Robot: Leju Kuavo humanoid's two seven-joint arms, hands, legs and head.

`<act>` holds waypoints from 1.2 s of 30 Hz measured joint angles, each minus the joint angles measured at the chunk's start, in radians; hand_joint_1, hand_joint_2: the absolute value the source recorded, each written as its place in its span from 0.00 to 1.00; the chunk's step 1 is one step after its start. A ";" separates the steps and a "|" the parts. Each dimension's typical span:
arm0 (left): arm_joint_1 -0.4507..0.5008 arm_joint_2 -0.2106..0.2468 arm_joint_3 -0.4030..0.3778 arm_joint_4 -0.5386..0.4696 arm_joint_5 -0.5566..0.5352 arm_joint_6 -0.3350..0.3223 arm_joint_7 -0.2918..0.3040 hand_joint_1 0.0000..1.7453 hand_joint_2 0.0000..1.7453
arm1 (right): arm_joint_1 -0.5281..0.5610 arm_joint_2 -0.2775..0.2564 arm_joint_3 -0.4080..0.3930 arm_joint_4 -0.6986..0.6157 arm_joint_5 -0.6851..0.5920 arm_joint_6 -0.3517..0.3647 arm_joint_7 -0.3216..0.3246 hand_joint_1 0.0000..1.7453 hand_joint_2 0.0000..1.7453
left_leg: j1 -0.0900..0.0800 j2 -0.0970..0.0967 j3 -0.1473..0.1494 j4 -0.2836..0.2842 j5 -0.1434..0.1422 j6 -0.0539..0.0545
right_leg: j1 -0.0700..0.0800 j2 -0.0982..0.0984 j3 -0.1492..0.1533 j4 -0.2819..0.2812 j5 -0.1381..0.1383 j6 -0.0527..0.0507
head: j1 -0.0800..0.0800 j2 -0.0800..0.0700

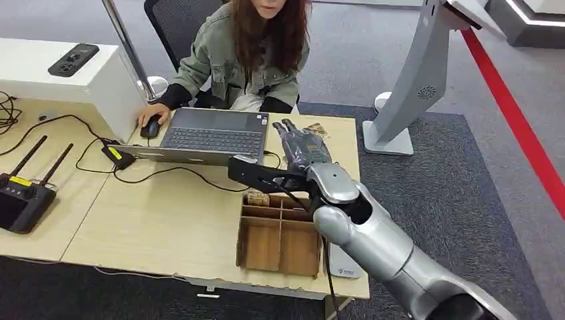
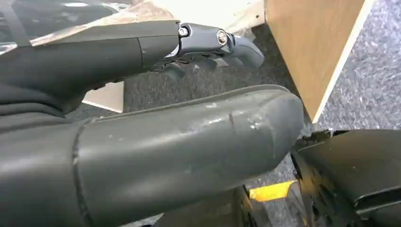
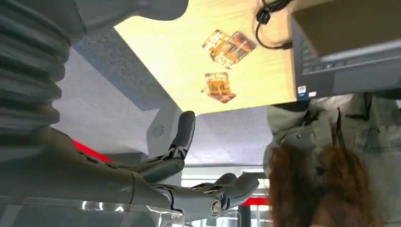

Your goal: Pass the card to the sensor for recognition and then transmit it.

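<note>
Several patterned brown cards (image 1: 318, 129) lie on the wooden table (image 1: 166, 220) to the right of the laptop; the right wrist view shows them as a pair (image 3: 230, 44) and a single card (image 3: 218, 87). My right hand (image 1: 302, 148) reaches over the table with its fingers stretched out flat just short of the cards, holding nothing; its fingers (image 3: 185, 137) are spread apart. My left hand (image 2: 203, 42) hangs beside a table edge, fingers fairly straight and empty. A white flat device (image 1: 344, 265) lies at the table's front right, partly hidden under my right arm.
A wooden compartment box (image 1: 280, 235) sits under my right forearm, with a patterned card (image 1: 256, 198) in a far cell. A person (image 1: 246, 53) sits behind the open laptop (image 1: 213, 137), one hand on a mouse (image 1: 150, 127). A remote controller (image 1: 23, 200) lies at left. A grey kiosk stand (image 1: 413, 80) is at right.
</note>
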 joint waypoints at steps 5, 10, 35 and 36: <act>-0.002 0.073 0.000 -0.066 0.021 0.047 -0.014 0.00 0.00 | -0.007 -0.026 0.001 -0.029 0.001 0.006 0.022 0.00 1.00 | 0.001 0.000 0.000 0.000 0.000 -0.001 | 0.001 -0.001 0.000 0.000 0.000 -0.001 | -0.002 0.000; -0.003 0.103 -0.001 -0.095 0.026 0.047 -0.002 0.00 0.00 | -0.013 -0.042 0.004 -0.046 0.010 0.019 0.031 0.00 1.00 | 0.001 0.000 0.000 0.000 0.000 -0.001 | 0.001 -0.001 0.000 0.000 0.000 -0.001 | -0.002 0.000; -0.009 0.195 -0.014 -0.183 0.026 0.076 0.045 0.00 0.00 | -0.002 -0.077 0.038 -0.051 -0.024 0.107 -0.026 0.00 1.00 | 0.002 -0.001 -0.001 0.000 0.001 -0.001 | 0.002 -0.001 0.000 0.000 0.000 -0.001 | -0.002 0.000; -0.010 0.200 -0.015 -0.188 0.024 0.076 0.045 0.00 0.00 | -0.002 -0.079 0.040 -0.051 -0.036 0.111 -0.030 0.00 1.00 | 0.002 -0.001 0.000 0.000 0.001 -0.001 | 0.002 -0.001 0.000 0.000 0.000 -0.001 | -0.002 0.000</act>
